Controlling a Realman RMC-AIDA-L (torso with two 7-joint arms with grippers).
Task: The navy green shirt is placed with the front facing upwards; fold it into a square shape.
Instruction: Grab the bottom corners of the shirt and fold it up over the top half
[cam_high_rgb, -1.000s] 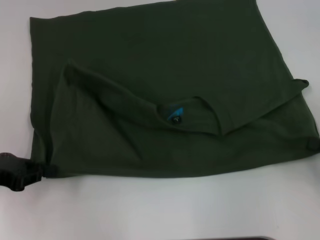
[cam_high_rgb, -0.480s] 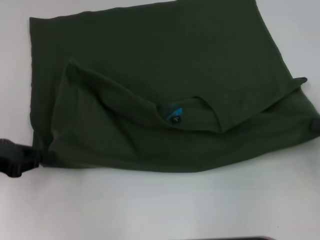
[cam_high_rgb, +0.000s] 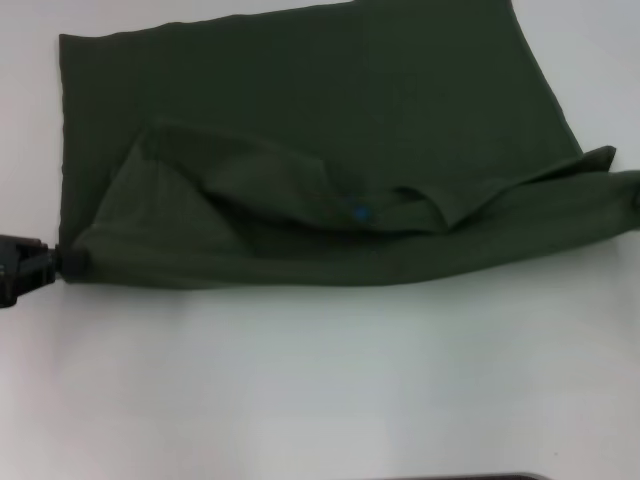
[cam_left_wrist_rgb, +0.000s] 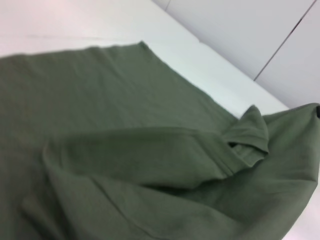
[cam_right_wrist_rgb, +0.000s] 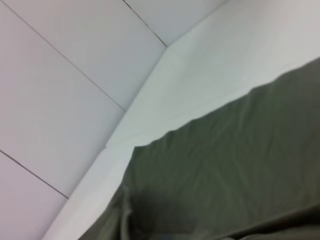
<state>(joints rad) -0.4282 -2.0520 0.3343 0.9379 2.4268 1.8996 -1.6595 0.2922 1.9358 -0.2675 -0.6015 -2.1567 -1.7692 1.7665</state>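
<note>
The navy green shirt (cam_high_rgb: 300, 110) lies spread on the white table, plain side up, with its near edge raised and pulled taut between both grippers. My left gripper (cam_high_rgb: 60, 264) is shut on the near-left corner at the view's left edge. At the far right edge, my right gripper (cam_high_rgb: 636, 200) is barely visible, holding the near-right corner; it also shows as a dark tip (cam_left_wrist_rgb: 317, 113) in the left wrist view. A blue neck label (cam_high_rgb: 360, 212) peeks from a crease in the raised layer. The right wrist view shows shirt cloth (cam_right_wrist_rgb: 240, 165), the white table and wall panels.
Bare white table (cam_high_rgb: 320, 390) stretches between the shirt and me. White wall panels (cam_right_wrist_rgb: 75, 75) rise beyond the table's far edge. A dark strip (cam_high_rgb: 470, 477) sits at the bottom edge of the head view.
Both grippers have risen and moved away from me with the shirt's near edge. The raised layer has bunched up, and the neck label is now mostly hidden in a crease.
</note>
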